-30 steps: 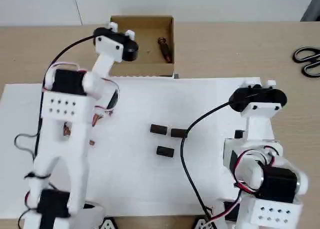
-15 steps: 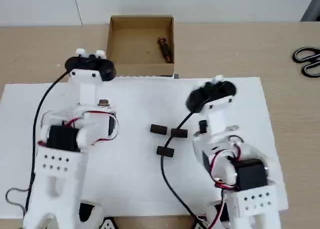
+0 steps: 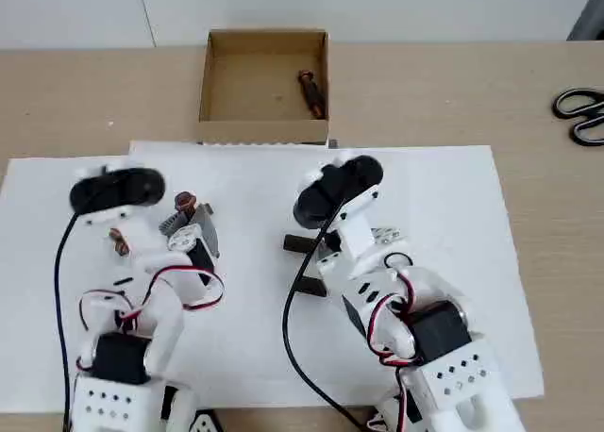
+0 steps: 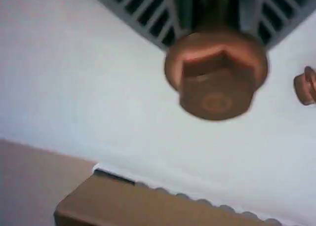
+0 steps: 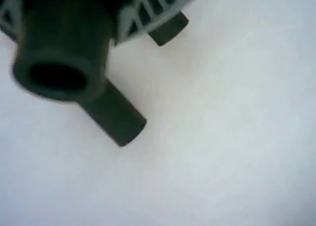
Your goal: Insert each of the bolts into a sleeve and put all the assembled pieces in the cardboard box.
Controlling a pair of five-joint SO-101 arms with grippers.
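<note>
Left gripper [image 3: 189,221] clamped on bolt [image 4: 216,75] behind its head; right gripper [image 5: 74,11] clamped on sleeve [image 5: 61,63]. Both parts look rigid, light and smooth. They would likely twist unless held mid-body.

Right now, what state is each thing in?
Left pincer, shut on held bolt.
Right pincer, shut on held sleeve, bore empty.
Second sleeve, lying on paper.
Third sleeve, lying on paper.
Loose bolt, lying on paper.
Cardboard box, open, one assembled piece inside.
</note>
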